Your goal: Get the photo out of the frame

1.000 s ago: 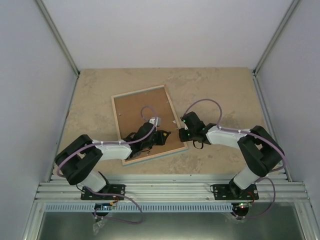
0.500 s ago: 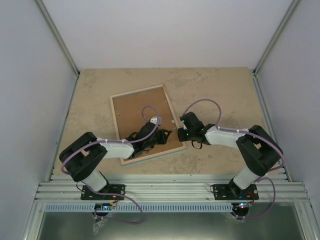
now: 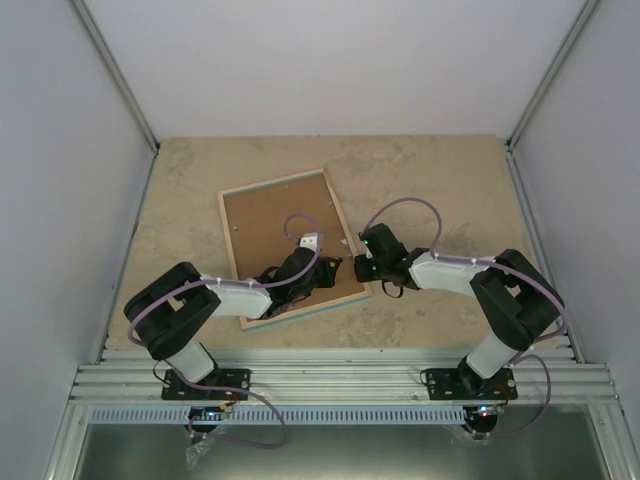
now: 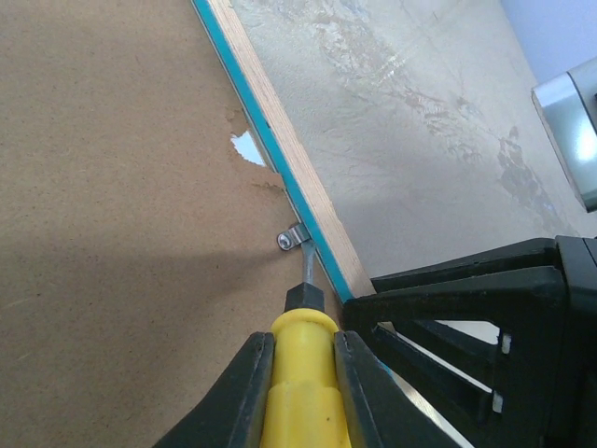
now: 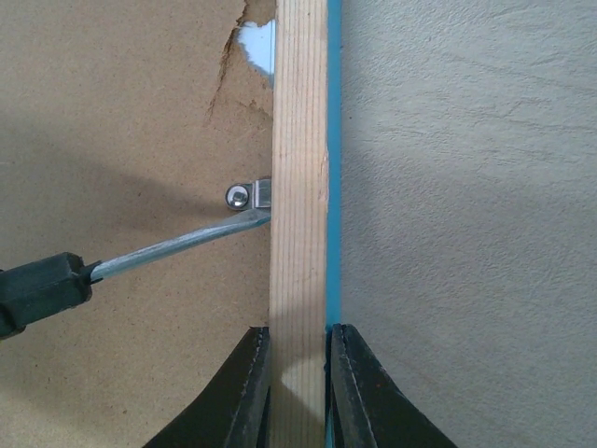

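- counter: beige, stone-look. carries the whole job. both arms reach in from the near edge.
- frame: lies face down and skewed, left of centre. pale wood rim is up, with a turquoise edge along its outer side.
- backing board: brown fibreboard, fills the frame, not lifted.
- photo: not visible in any view. judged to be under the board, inside the frame, so nothing is out yet.
- right pincer: narrow, clamped across the frame's right rail, one finger on the board side, the other on the turquoise side. looks like the steadying grip.
- left pincer: closed around a yellow handle, hanging over the board near the same rail.
- screwdriver: blade tip is at the clip, shaft low and slanted.
- tear: ragged hole in the board beside the rail, something pale shows through.
- clip: small metal tab on the rail's inner edge, lapping over the board.
- risk: the blade skids off the small clip and gouges the board, since the tip has little purchase at that low angle.
- risk: a hard pry widens the tear or pokes through to the print, as the board looks weak there.
- risk: the frame pivots if the rail clamp slips under the sideways push.
- risk: the two pincers are very near each other, so a lurch could knock them together.
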